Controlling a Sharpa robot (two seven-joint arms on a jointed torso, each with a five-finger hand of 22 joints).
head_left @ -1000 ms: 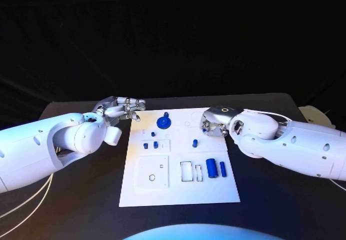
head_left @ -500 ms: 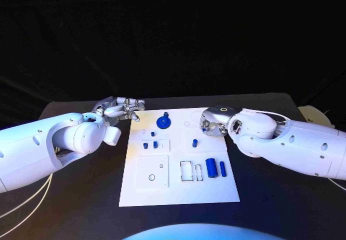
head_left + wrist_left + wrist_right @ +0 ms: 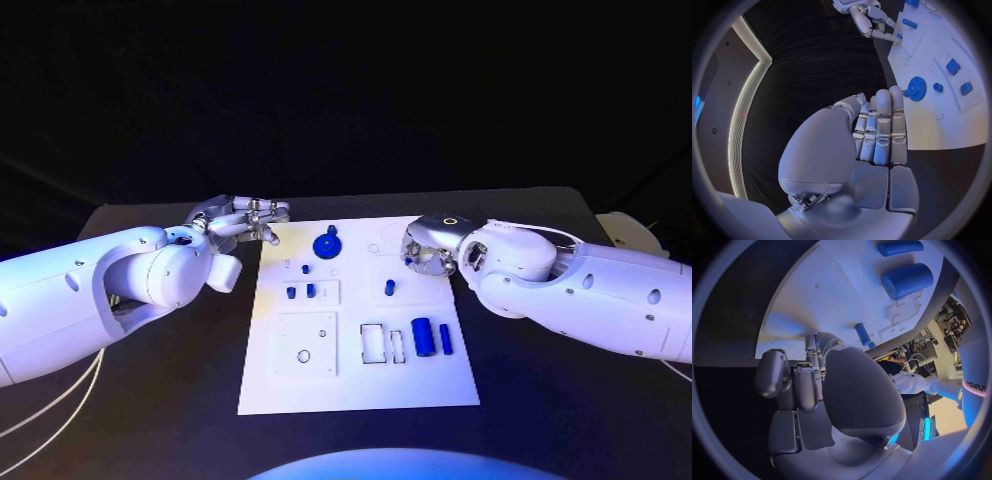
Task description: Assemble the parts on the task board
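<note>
The task board, a white plate, lies flat in the middle of the black surface in front of me, carrying its blue parts: a gear near the far edge, a small peg mid-board, a thick cylinder and a slimmer pin side by side toward my right. My left hand sits off the board's far left corner, its fingers straight, pressed together and holding nothing. My right hand hovers at the board's far right corner, fingers curled inward; I cannot tell whether they grip anything.
</note>
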